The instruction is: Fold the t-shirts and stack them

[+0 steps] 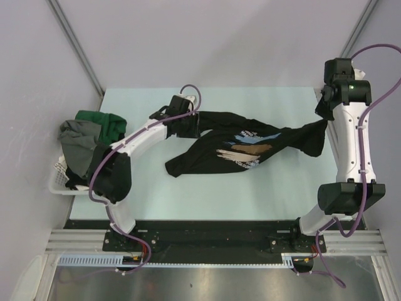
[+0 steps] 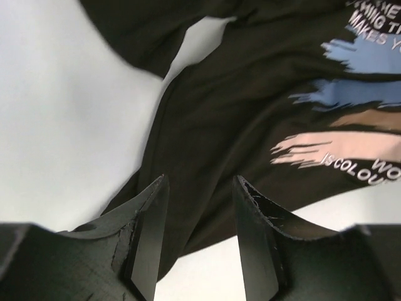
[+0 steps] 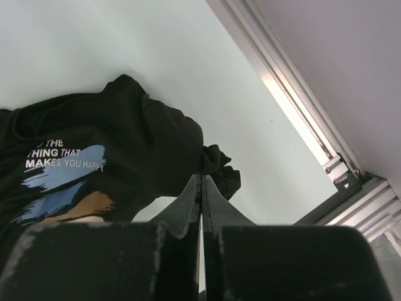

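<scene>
A black t-shirt [image 1: 232,147] with a blue, brown and white chest print lies crumpled and stretched across the middle of the pale table. My right gripper [image 1: 324,114] is shut on a bunched end of this shirt [image 3: 125,144], and in the right wrist view the cloth wads at my gripper's [image 3: 202,177] closed tips. My left gripper [image 1: 191,127] hovers over the shirt's left part. Its jaws [image 2: 201,182] stand open with nothing between them, the shirt [image 2: 250,113] lying beyond. More t-shirts, a dark green one [image 1: 105,123] and a grey one [image 1: 78,141], are piled at the left.
A white slatted basket [image 1: 57,180] holding the piled shirts sits at the table's left edge, partly under my left arm. An aluminium frame rail [image 3: 301,119] runs along the table's right side. The arms' base rail [image 1: 207,241] lines the near edge.
</scene>
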Robot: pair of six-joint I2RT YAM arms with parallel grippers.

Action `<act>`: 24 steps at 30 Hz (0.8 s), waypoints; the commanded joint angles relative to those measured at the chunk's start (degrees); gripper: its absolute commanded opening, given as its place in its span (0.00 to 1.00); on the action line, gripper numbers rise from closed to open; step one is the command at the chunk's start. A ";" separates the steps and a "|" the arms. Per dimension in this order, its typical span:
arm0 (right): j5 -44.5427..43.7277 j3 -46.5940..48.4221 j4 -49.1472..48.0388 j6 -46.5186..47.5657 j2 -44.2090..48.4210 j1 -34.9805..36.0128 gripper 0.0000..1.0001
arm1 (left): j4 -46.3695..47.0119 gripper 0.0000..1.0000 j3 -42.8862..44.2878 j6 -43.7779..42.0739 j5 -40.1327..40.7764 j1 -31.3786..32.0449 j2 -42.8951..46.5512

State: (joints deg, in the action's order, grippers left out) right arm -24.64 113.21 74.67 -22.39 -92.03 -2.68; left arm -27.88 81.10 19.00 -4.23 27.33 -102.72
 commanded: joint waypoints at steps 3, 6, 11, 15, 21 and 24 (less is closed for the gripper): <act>-4.19 3.17 7.94 -1.78 0.80 -0.66 0.00 | 3.00 0.50 9.50 -0.28 -1.57 2.28 -6.08; -2.87 -0.61 6.98 -1.43 1.67 -0.75 0.00 | 3.97 0.50 16.43 -0.11 -1.66 3.42 -10.81; -0.23 -5.18 6.18 -0.64 1.24 -0.93 0.00 | 2.22 0.51 27.87 -0.11 -2.10 5.71 -19.61; 0.56 -7.91 6.27 0.42 0.45 -1.01 0.00 | -0.24 0.51 35.16 0.59 -2.63 6.42 -25.33; 1.18 -6.60 3.20 2.00 -1.92 -1.63 0.00 | 0.28 0.51 23.71 -1.34 -0.70 6.77 -18.85; 1.88 -3.88 2.50 2.09 -3.94 -1.72 0.00 | -1.47 0.51 16.30 -2.83 1.85 6.68 -13.14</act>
State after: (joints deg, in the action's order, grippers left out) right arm -23.40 105.34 77.45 -21.28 -94.15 -3.92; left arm -27.09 104.66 18.68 -5.15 34.17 -124.55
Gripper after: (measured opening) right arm 0.009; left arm 0.510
